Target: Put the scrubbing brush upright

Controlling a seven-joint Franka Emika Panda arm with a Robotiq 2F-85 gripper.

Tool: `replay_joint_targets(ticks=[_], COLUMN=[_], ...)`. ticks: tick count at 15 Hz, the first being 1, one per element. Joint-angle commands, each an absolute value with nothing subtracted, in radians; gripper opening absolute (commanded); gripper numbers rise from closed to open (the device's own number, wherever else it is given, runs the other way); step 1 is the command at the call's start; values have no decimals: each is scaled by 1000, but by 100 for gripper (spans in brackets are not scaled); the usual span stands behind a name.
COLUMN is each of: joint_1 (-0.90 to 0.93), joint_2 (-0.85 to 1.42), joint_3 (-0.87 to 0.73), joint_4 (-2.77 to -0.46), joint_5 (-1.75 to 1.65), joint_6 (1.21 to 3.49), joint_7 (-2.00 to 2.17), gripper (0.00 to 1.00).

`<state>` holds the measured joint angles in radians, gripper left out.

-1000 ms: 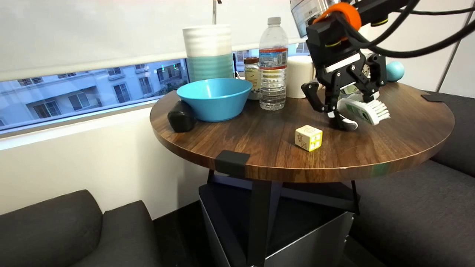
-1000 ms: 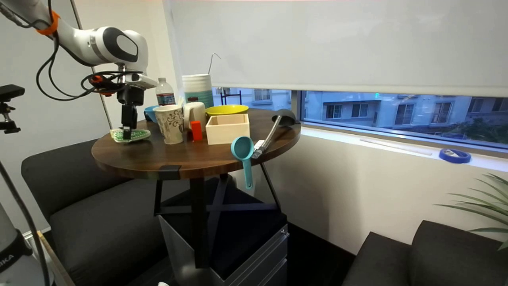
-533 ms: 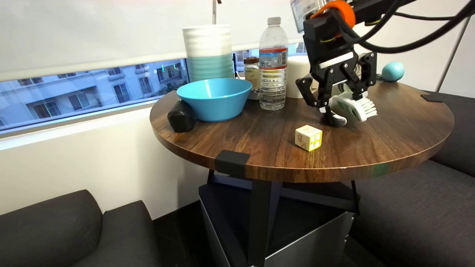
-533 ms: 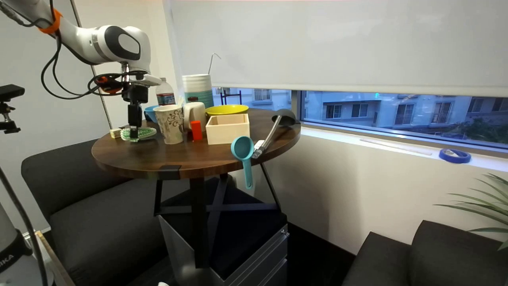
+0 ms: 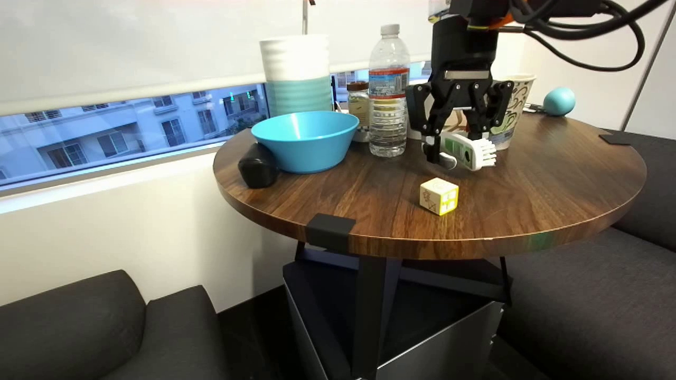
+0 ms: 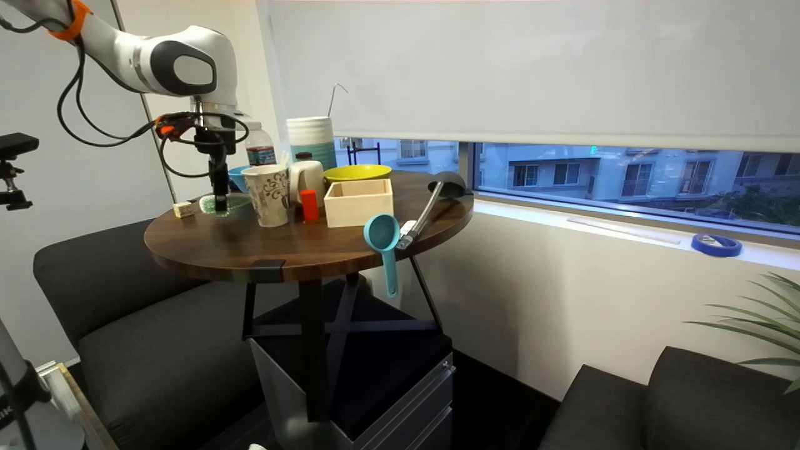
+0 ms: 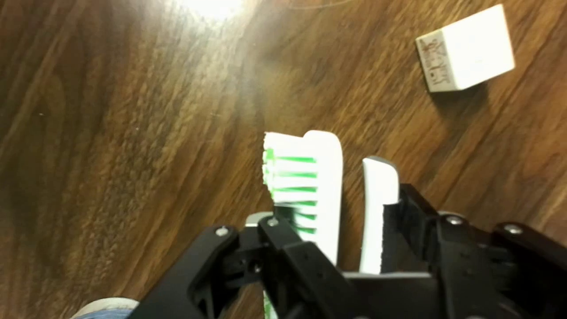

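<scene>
The hand (image 5: 455,143) is clenched on the brush (image 7: 328,188) and points straight down, its fingers close to the worktop (image 5: 369,206). In the wrist view one finger (image 7: 305,266) crosses the bristles (image 7: 290,177) and the other (image 7: 421,223) bears against the handle (image 7: 376,208). The brush is thus between the fingers, gripped across from bristles to handle. Its front end projects past the fingertips, uncovered; part of the rear is hidden beneath the hand.

Attitude of the brush: on its side, bristles facing sideways. Worktop is visible through the gap between head and handle. In an exterior view the handle shows on the side of the bottle (image 5: 389,92), the bristles on the opposite side. Whether the lower edge touches the worktop cannot be determined.

The cube (image 5: 439,196) rests near the brush, apart from it and from the hand. The patterned cup (image 6: 267,194) stands upright close to the brush; contact between the two cannot be told. The bottle stands upright near the blue bowl (image 5: 306,140), with a black item (image 5: 257,166) just beside the bowl.

In an exterior view, past the cup, are a red block (image 6: 309,205), a mug (image 6: 312,175), a wooden box (image 6: 359,209) and a yellow dish (image 6: 359,173). A teal scoop (image 6: 382,234) overhangs the worktop's edge, next to a black-headed utensil (image 6: 449,182).
</scene>
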<state>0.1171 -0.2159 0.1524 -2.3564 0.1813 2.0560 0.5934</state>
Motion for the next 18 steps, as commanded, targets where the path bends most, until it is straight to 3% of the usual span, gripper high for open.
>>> replay_joint_targets(ticks=[1,10,18], joint_1=[132,128,115], joint_2=[-284,-308,-289], joint_3=[117,40,47], joint_4=[-2433,-2496,-2498], joint_5=[374,730,753], joint_6=[2123,2007,1948], joint_7=[404,42,-54], gripper=[36,36,36])
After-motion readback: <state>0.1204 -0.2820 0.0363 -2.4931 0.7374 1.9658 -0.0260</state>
